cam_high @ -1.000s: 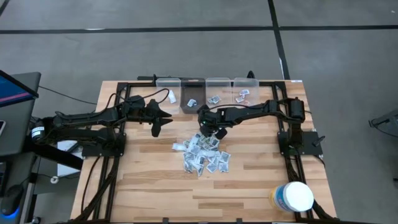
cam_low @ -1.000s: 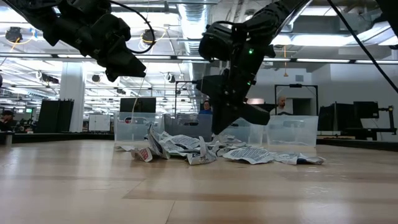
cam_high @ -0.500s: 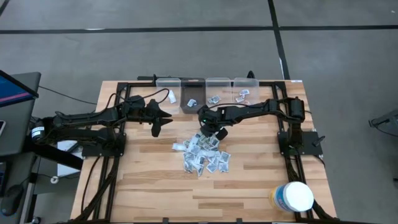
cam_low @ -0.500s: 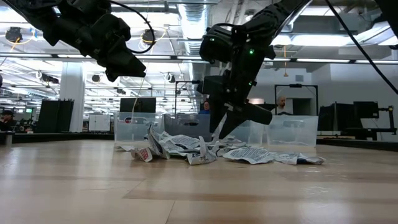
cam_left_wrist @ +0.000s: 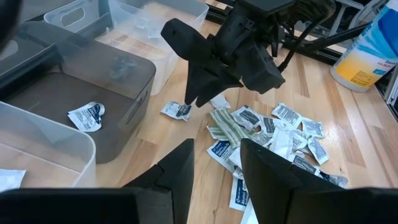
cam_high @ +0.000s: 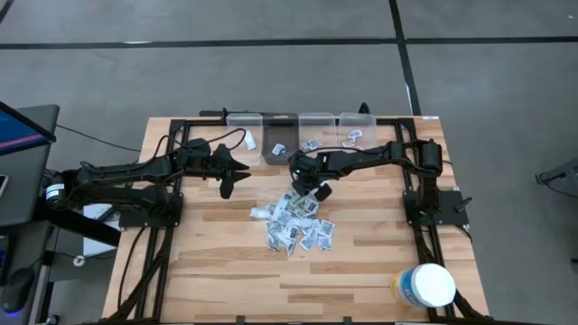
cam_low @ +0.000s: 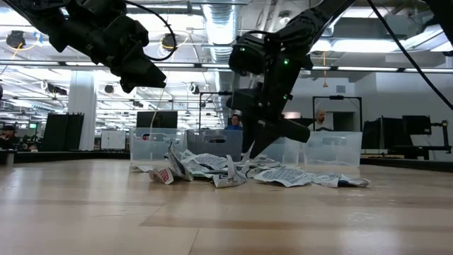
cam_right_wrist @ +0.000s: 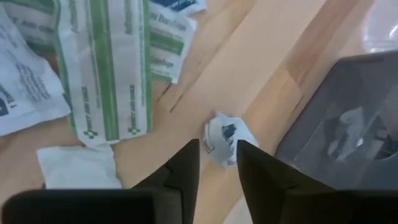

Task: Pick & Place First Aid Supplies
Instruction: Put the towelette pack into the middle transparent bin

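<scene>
Pale wooden tabletop (cam_high: 217,262), open hall with ceiling lights behind. Near its middle, heap of first aid supplies (cam_high: 294,226): small white-grey packets, some with blue or red print, mixed with longer green-striped strips (cam_right_wrist: 106,68). Just beside the heap on the bin side, one crumpled packet (cam_right_wrist: 225,138) alone on bare wood.

Right jaws directly above that crumpled packet, pointing down, slightly spread with a narrow gap; gripping nothing, contact with the packet not clear. Right arm (cam_high: 370,158) reaching in from the right edge. Left jaws raised off the wood to the left of the heap, spread and empty, on the waiting left arm (cam_high: 135,170).

Along the far edge, row of four bins. Grey bin (cam_left_wrist: 56,93) nearest the right jaws, with one packet (cam_left_wrist: 85,116) on its floor. Two clear bins (cam_high: 316,119) to its right, each with a few packets. Another clear bin (cam_high: 244,120) to its left, with one white packet.

Well apart, at the near right corner, large white tub (cam_high: 426,285) with yellow label.
</scene>
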